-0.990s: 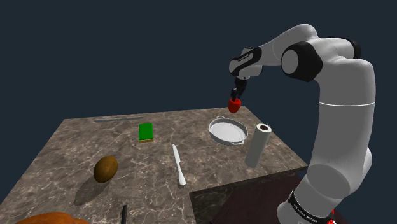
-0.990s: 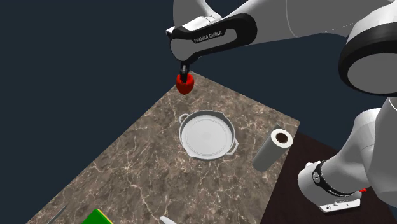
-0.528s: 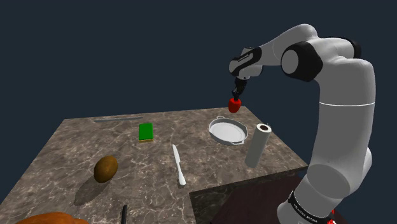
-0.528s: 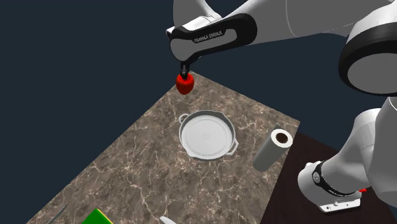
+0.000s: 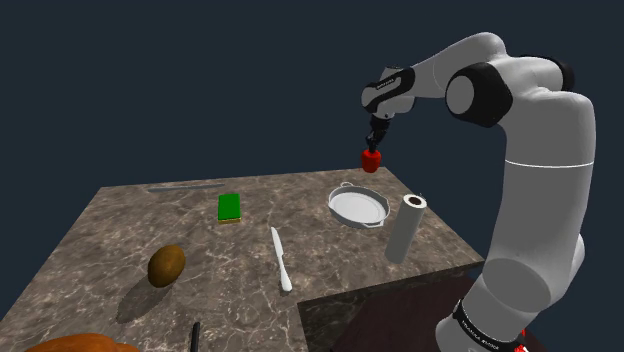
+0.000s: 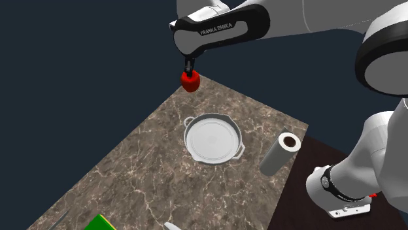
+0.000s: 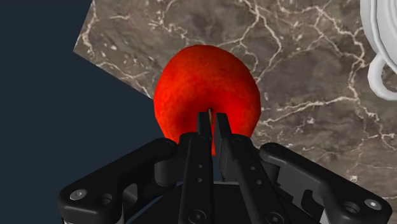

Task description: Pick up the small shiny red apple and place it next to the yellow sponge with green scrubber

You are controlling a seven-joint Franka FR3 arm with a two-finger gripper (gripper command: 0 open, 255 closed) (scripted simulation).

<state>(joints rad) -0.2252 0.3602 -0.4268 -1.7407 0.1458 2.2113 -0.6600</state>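
A brown marbled table (image 5: 120, 235) stands against a plain dark blue background. The gripper (image 5: 374, 138) points straight down. Its fingers (image 7: 203, 127) are drawn almost together and pinch the top of the red apple (image 5: 371, 160), which hangs in the air just above the table. In the wrist view the table's far edge shows just left of the apple (image 7: 207, 89).

The arm rises from its stand, bends high, and reaches toward the shoulder view's left.

Below the apple and nearer the stand lies a white pan (image 5: 358, 207). An upright paper roll (image 5: 405, 230) stands just beside it.

Bare tabletop stretches from the pan to the sponge (image 5: 230, 207), which lies flat with its green face up, well apart from the apple. Nearer the front lie a white knife (image 5: 281, 258) and a potato (image 5: 166, 265).
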